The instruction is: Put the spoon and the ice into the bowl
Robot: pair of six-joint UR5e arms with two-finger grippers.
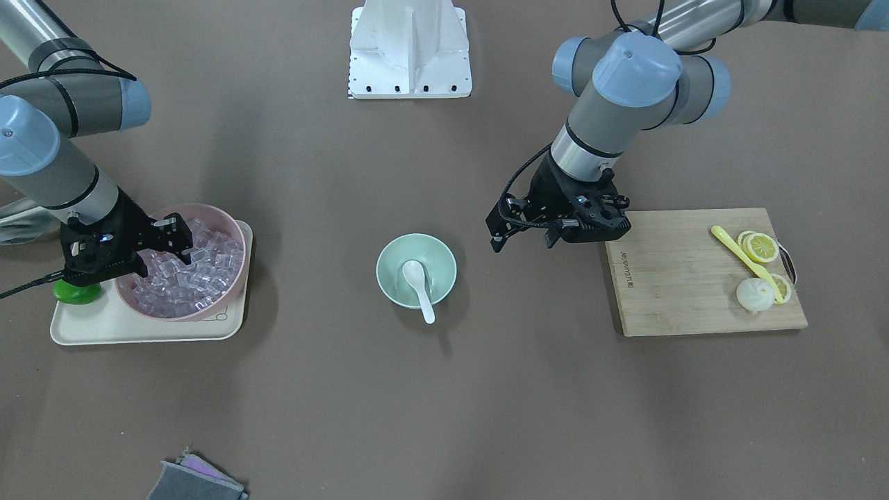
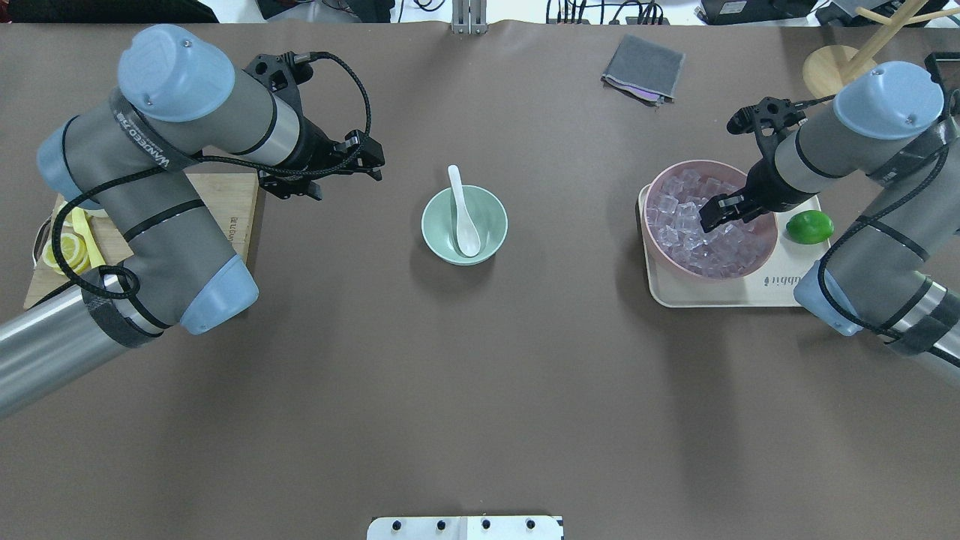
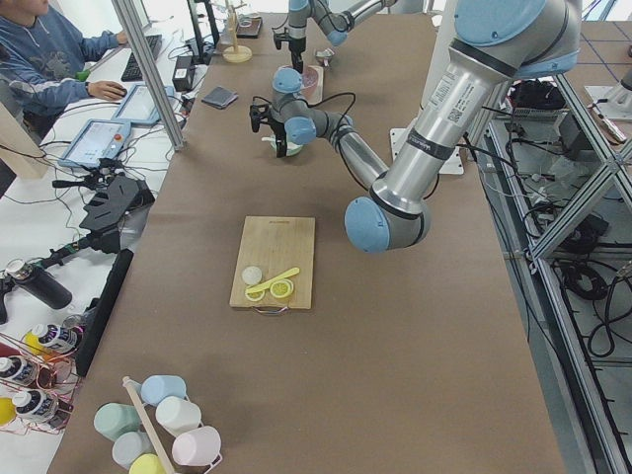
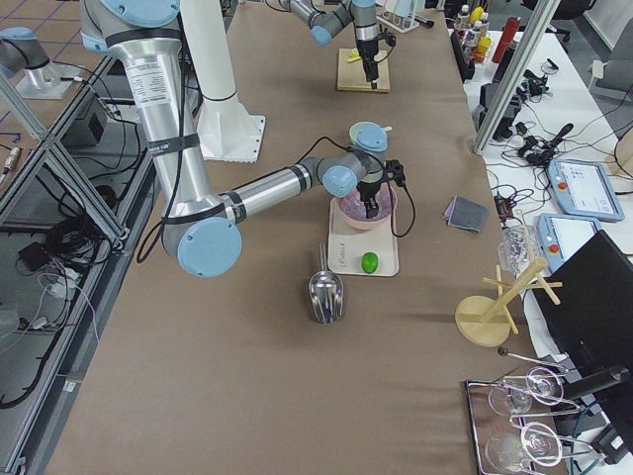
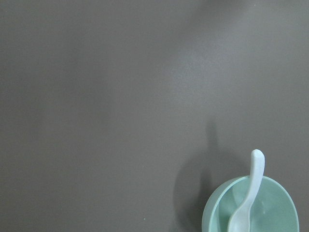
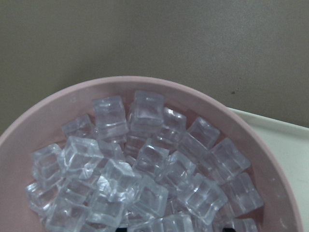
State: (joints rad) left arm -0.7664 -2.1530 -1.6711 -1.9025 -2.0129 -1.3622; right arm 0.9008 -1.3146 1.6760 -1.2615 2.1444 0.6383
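Note:
The white spoon (image 1: 418,279) lies in the mint-green bowl (image 1: 389,278) at mid-table, with its handle over the rim. It also shows in the overhead view (image 2: 463,217) and the left wrist view (image 5: 248,193). Clear ice cubes (image 1: 201,271) fill a pink bowl (image 1: 208,207); the right wrist view shows them close up (image 6: 149,159). My right gripper (image 1: 165,260) is open, with its fingertips down among the ice. My left gripper (image 1: 521,242) is open and empty, and hovers between the green bowl and the cutting board.
The pink bowl sits on a cream tray (image 1: 139,326) with a lime (image 1: 76,292). A wooden cutting board (image 1: 680,278) holds lemon slices, a yellow knife and a bun. A grey cloth (image 2: 643,67) and a metal scoop (image 4: 324,292) lie on the table.

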